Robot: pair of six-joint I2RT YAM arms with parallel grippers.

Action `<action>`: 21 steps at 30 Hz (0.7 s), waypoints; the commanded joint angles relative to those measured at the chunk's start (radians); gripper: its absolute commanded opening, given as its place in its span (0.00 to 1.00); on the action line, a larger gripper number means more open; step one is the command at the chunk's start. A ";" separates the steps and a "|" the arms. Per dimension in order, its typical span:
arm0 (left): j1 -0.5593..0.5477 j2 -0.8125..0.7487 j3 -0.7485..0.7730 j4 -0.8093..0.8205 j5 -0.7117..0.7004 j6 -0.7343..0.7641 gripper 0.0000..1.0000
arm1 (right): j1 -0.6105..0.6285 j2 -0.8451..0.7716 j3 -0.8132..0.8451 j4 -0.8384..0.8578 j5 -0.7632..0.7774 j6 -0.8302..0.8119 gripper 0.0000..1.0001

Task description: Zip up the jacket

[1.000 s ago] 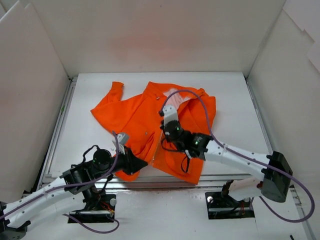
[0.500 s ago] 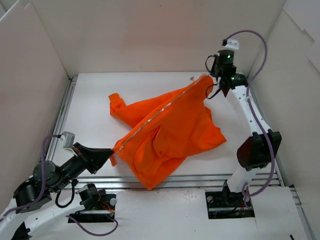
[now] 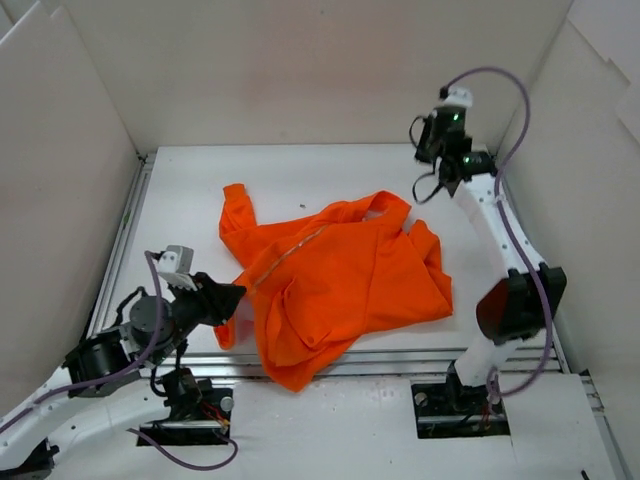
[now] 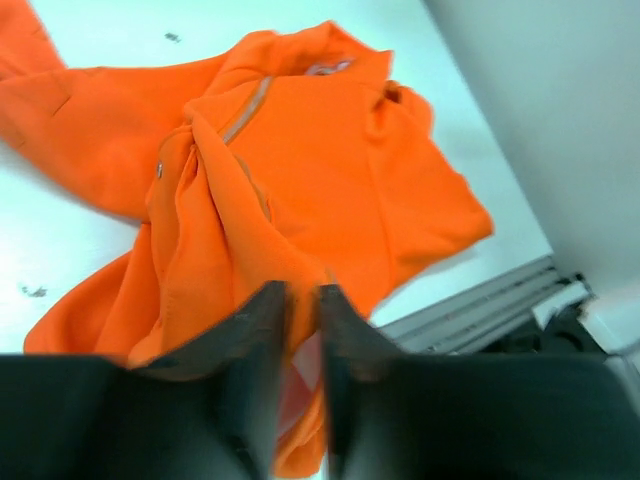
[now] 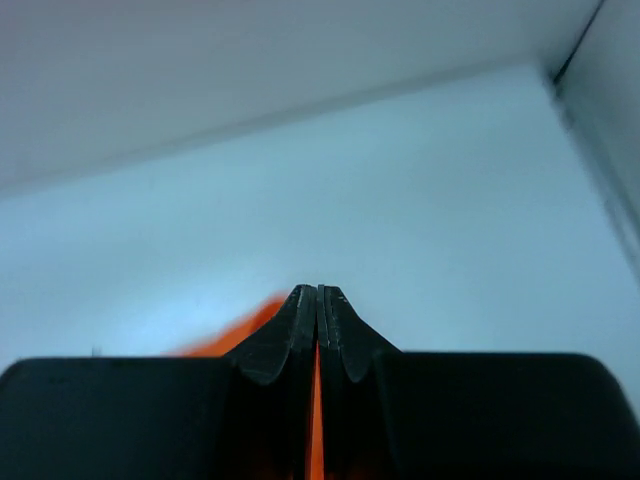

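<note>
The orange jacket (image 3: pixel 340 280) lies crumpled on the white table, its white zipper (image 3: pixel 285 255) running diagonally along the front. My left gripper (image 3: pixel 236 293) is at the jacket's lower left edge. In the left wrist view it (image 4: pixel 300 290) is shut on a fold of orange fabric with pink lining, and the rest of the jacket (image 4: pixel 330 170) is spread beyond it. My right gripper (image 3: pixel 422 145) is raised at the back right, apart from the jacket. In the right wrist view its jaws (image 5: pixel 320 290) are pressed together, with a blur of orange (image 5: pixel 225 335) below them.
White walls enclose the table on the left, back and right. A metal rail (image 3: pixel 400 355) runs along the table's near edge and also shows in the left wrist view (image 4: pixel 480 310). The right arm's purple cable (image 3: pixel 520 95) loops near the right wall.
The jacket was stretched taut in the air between both grippers. It has come out of the right gripper and fallen slack onto the table. The left gripper moved right, still holding its edge.
</note>
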 commanded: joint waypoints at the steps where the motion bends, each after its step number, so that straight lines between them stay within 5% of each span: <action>1: -0.006 0.111 0.068 0.084 -0.118 -0.028 0.25 | 0.117 -0.241 -0.320 0.101 -0.115 0.033 0.00; 7: -0.006 0.065 0.171 -0.004 -0.266 -0.046 0.46 | 0.356 -0.546 -0.839 0.228 -0.217 0.150 0.24; 10: -0.006 -0.024 0.162 0.005 -0.323 -0.055 0.65 | 0.489 -0.563 -0.936 0.192 -0.227 0.173 0.58; 14: -0.006 -0.041 0.145 0.010 -0.273 -0.049 0.66 | 0.657 -0.511 -0.973 0.109 -0.105 0.196 0.92; 21: -0.006 0.102 0.203 0.010 -0.173 -0.014 0.67 | 0.729 -0.124 -0.833 0.086 0.024 0.220 0.95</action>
